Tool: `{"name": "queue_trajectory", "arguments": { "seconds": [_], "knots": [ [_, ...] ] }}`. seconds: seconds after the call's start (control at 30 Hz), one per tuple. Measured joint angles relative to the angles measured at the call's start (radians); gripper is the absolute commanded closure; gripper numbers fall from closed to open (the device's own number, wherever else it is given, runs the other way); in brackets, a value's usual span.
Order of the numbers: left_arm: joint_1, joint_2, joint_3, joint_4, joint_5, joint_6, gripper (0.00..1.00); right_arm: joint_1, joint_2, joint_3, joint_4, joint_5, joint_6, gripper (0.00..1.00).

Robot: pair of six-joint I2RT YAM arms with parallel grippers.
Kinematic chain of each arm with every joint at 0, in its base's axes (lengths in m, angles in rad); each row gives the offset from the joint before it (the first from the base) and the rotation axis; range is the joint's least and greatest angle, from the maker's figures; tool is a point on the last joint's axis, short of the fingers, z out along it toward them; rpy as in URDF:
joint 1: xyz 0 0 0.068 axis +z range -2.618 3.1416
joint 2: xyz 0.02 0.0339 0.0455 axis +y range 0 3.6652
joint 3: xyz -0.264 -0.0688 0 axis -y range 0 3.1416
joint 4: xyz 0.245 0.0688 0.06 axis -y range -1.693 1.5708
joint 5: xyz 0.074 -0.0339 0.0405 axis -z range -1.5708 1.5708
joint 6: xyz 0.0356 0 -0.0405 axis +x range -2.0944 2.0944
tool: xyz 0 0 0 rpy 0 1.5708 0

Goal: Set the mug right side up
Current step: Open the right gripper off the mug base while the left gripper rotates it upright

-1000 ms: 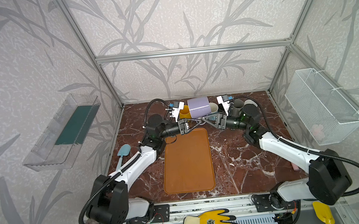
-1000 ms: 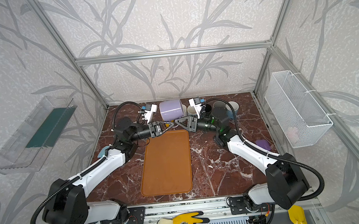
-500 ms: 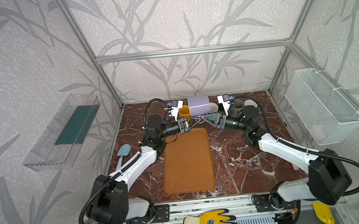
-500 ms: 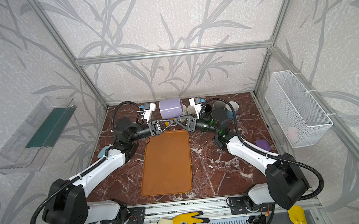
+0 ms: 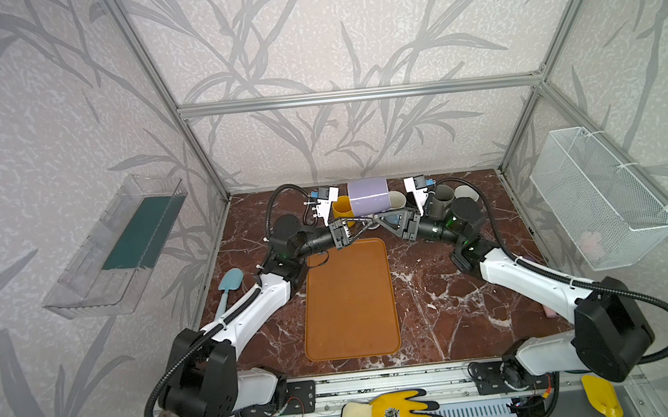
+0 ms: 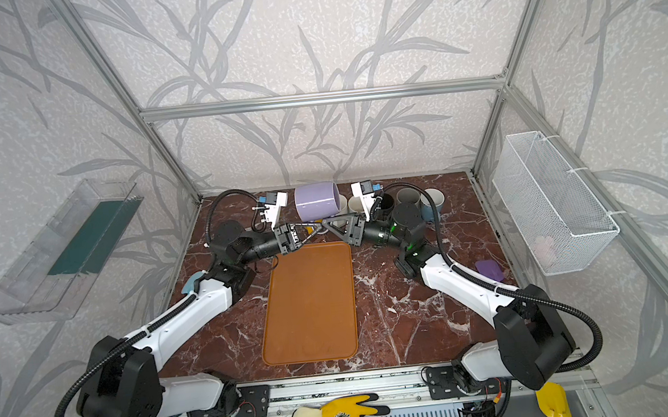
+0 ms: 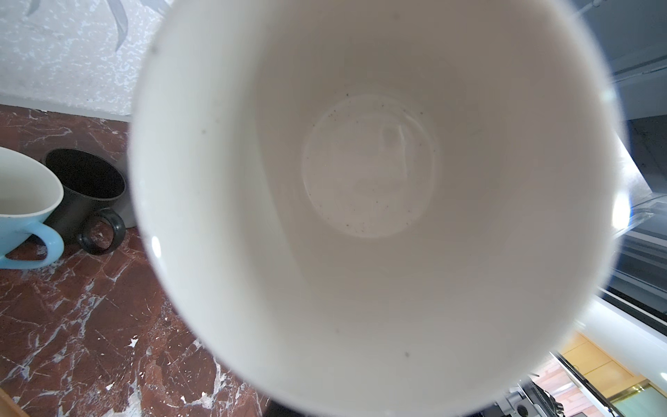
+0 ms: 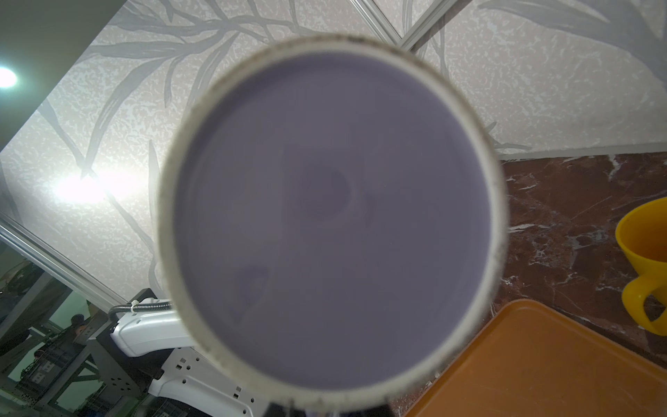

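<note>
- I saw the lavender mug (image 5: pixel 368 195) lying on its side in the air. It sat straight above the two claw tips and clear of the table, a glossy ceramic cylinder.
- Through the left wrist camera its mouth faced me. The inside was smooth white glaze with fine dark specks on the round floor.
- Through the right wrist camera I had its flat lavender base, ringed by a rough, unglazed pale foot.
- The left claw (image 5: pixel 365 225) was closed, and so was the right claw (image 5: pixel 379 217). Their thin black fingers met tip to tip directly under the mug.
- The mug rode on that shared pinch, but its body hid the exact part they clamped.
- I counted two claws and one raised mug, plus five more mugs standing upright on the marble.
- A yellow mug (image 8: pixel 642 260) with a loop handle stood just behind the left claw.
- A light blue mug (image 7: pixel 25 224) with a white lining stood just behind the right claw, and a matte black mug (image 7: pixel 90 187) touched it.
- A grey mug (image 6: pixel 408 197) and a second blue mug (image 6: pixel 434 204) stood farther out, beside the right claw's wrist.
- One orange tray (image 5: pixel 349 300) lay just short of both claws, toward the arm bases. It was smooth, rectangular and round-cornered, with a low rim.
- The table (image 5: pixel 436 291) was polished red-brown marble with white veins.
</note>
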Motion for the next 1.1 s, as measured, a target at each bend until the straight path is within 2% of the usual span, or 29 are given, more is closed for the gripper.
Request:
{"name": "queue_trajectory", "arguments": {
  "seconds": [0.2,0.37,0.83,1.1],
  "knots": [
    [0.0,-0.01,-0.006,-0.001,-0.005,0.001,1.0,0.004,-0.004,0.0,-0.005,0.003,-0.009,1.0],
    [0.0,-0.025,-0.008,-0.026,-0.008,0.018,1.0,0.011,-0.016,0.0,-0.029,0.013,-0.028,0.8],
    [-0.001,-0.041,-0.008,-0.114,-0.032,0.034,1.0,0.016,-0.037,-0.003,-0.084,0.013,-0.095,0.47],
    [-0.003,-0.063,-0.005,-0.256,-0.066,0.109,1.0,0.003,-0.065,-0.04,-0.128,0.024,-0.109,0.43]
  ]
}}
